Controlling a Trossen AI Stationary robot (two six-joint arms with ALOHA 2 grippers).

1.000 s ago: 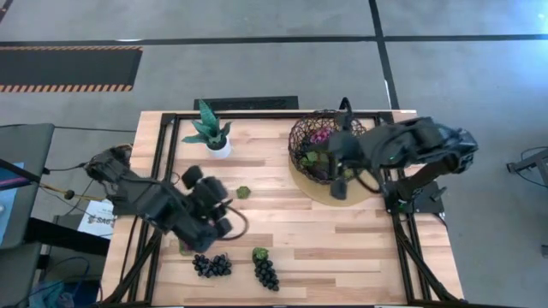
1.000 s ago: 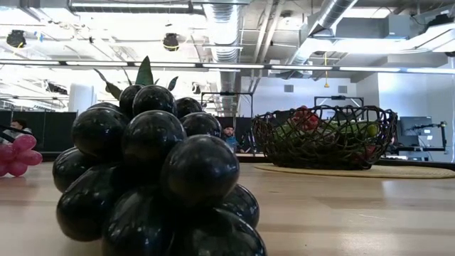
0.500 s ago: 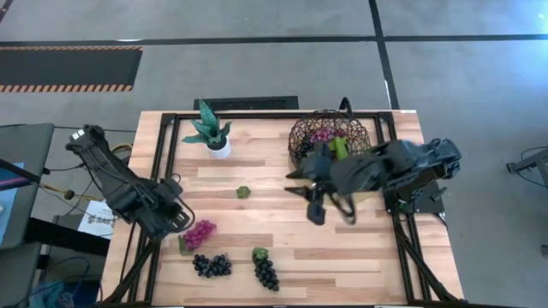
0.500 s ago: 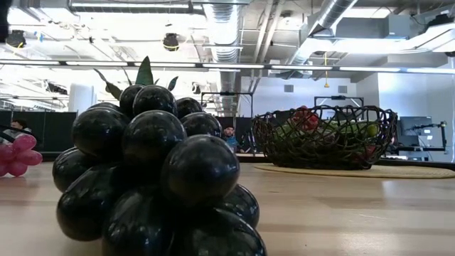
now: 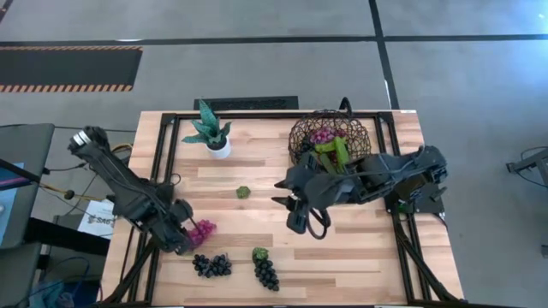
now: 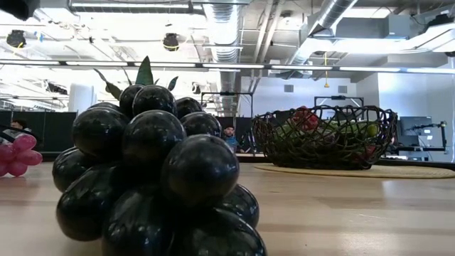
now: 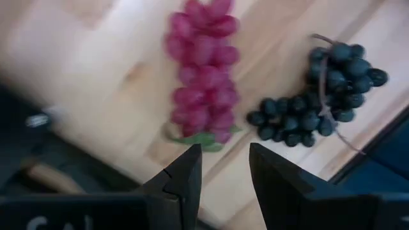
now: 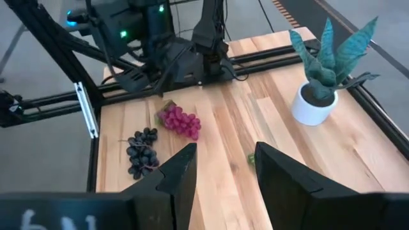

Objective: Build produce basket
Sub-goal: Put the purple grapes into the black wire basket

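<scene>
- The left gripper [image 5: 184, 242] hangs at the bench's left edge, just beside the magenta grapes [image 5: 202, 231]; its fingers [image 7: 182, 181] stand apart with nothing between them.
- The right gripper [image 5: 291, 212] hovers over mid-bench, jaws parted and empty.
- The basket [image 5: 330, 139] sits at the far edge, right of centre, holding magenta grapes and something green, perhaps a cucumber.
- Two black bunches [image 5: 212, 265] lie along the near edge.
- A plant [image 5: 211, 130] stands at the far edge.
</scene>
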